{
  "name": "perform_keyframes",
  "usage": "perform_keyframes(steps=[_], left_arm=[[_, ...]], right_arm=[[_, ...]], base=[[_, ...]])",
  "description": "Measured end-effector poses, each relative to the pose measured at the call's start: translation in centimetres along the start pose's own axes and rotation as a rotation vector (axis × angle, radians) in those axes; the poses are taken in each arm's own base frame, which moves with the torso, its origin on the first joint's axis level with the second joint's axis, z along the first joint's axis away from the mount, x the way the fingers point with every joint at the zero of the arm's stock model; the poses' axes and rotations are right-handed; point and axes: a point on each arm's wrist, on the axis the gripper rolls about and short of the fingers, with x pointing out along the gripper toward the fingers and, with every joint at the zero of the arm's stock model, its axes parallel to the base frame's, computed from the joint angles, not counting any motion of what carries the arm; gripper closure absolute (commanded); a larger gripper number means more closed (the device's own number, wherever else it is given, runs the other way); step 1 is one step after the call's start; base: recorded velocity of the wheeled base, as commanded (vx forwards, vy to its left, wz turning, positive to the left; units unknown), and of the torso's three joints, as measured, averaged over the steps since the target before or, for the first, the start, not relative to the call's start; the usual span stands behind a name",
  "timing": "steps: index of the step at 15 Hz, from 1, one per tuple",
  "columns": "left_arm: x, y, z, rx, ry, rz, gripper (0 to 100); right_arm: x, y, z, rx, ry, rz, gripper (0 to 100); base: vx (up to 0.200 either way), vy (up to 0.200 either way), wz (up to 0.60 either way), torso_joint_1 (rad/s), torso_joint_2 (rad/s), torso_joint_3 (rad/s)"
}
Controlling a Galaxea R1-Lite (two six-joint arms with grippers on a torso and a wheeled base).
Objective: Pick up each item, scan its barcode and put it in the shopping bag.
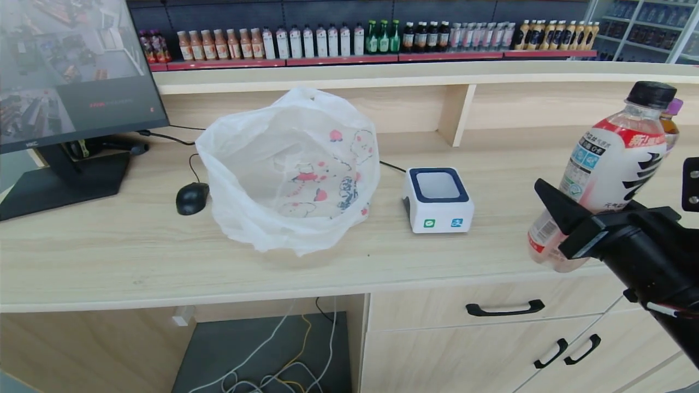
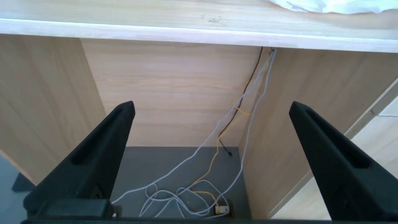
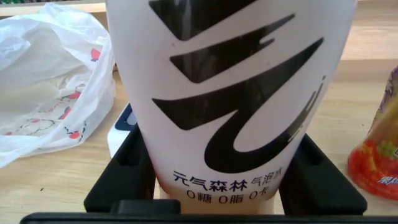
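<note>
Head camera: high, looking forward and down over the counter (image 1: 109, 262), shopping bag (image 1: 289, 169) central. Left wrist camera: below the bag, facing under the counter's edge. Right wrist camera: pressed close to the bottle (image 3: 230, 93), bag beyond. All three views share the bag.

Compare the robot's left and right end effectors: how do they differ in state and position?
The left end effector is open and empty; the right end effector is shut on a bottle. The left sits low, facing the cables under the counter; the right is up at the counter's right end. Both are black.
</note>
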Motion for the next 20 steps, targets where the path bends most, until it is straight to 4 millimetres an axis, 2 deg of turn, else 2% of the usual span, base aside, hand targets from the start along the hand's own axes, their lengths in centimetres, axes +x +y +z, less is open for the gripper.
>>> perform_keyframes(steps=[8,14,17,20], left_arm=[[0.0,0.0,0.0,0.000,-0.001,0.000,0],[0.0,0.0,0.0,0.000,0.000,0.000,0],[0.0,0.0,0.0,0.000,0.000,0.000,0],[0.0,0.0,0.0,0.000,0.000,0.000,0]], right_arm=[[1.1,0.0,1.2,-0.174,-0.053,-0.017,100],[3.2,0.6,2.2,-0.295,-0.056,-0.018,100],[5.5,0.9,3.3,-0.342,-0.099,-0.026,100],[8.2,1.4,4.3,-0.418,-0.187,0.050,100]], base=[[0.000,0.000,0.00,0.000,0.00,0.000],[0.000,0.000,0.00,0.000,0.00,0.000],[0.000,0.000,0.00,0.000,0.00,0.000],[0.000,0.000,0.00,0.000,0.00,0.000]])
